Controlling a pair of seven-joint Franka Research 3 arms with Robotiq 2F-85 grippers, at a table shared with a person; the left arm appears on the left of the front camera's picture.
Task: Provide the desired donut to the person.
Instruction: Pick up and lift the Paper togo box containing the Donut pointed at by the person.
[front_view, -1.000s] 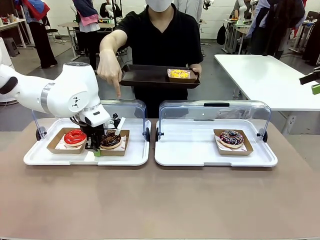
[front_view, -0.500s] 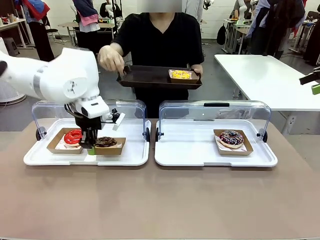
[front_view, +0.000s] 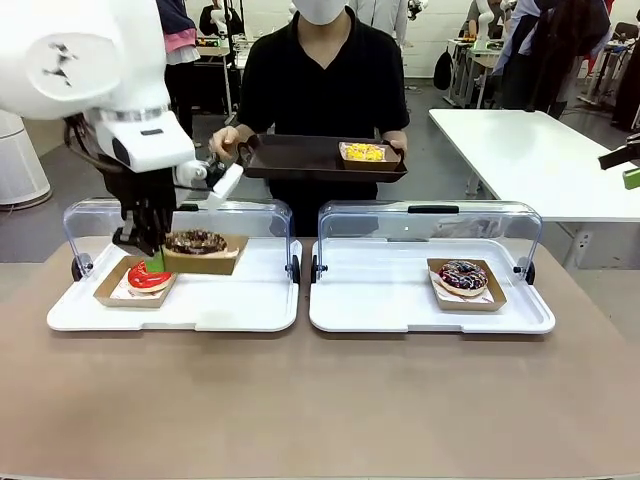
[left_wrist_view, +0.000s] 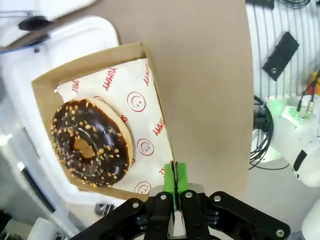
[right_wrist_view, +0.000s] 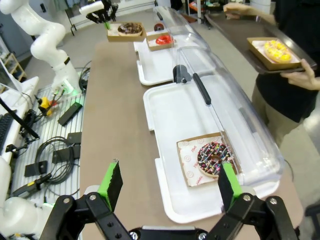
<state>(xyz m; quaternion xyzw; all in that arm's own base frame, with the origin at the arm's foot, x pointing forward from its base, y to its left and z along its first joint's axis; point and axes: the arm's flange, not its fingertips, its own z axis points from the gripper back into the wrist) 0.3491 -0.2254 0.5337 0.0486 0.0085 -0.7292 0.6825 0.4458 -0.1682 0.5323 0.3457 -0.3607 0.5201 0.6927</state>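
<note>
Front view: my left gripper (front_view: 152, 262) is clamped on the near edge of a brown cardboard tray (front_view: 205, 258) that carries the chocolate donut (front_view: 196, 241) with nut crumbs, and the tray hangs level in the air above the left white serving tray (front_view: 230, 310). At about 8 o'clock from the lifted donut, the red donut (front_view: 148, 278) lies in its own cardboard tray on that serving tray, partly behind my fingers. The clear lid (front_view: 250, 225) of the left serving tray stands open at the back.

At 12 o'clock across the table stands the person (front_view: 320, 90), holding a dark tray (front_view: 300, 158) with both hands; the yellow donut (front_view: 362, 152) in its cardboard tray lies at the 3 o'clock end of it. The right serving tray (front_view: 380, 300) holds a sprinkled donut (front_view: 462, 276) toward its 3 o'clock side, under its own raised lid.

From my left wrist camera, my green pads (left_wrist_view: 175, 179) are pressed together on the cardboard wall at 6 o'clock, with the chocolate donut at 9 o'clock from them, lying on printed paper (left_wrist_view: 145, 115).

From my right wrist camera, my right gripper (right_wrist_view: 170, 186) is spread wide with nothing between its green pads, well above the table, and the sprinkled donut sits between them in the distance.
</note>
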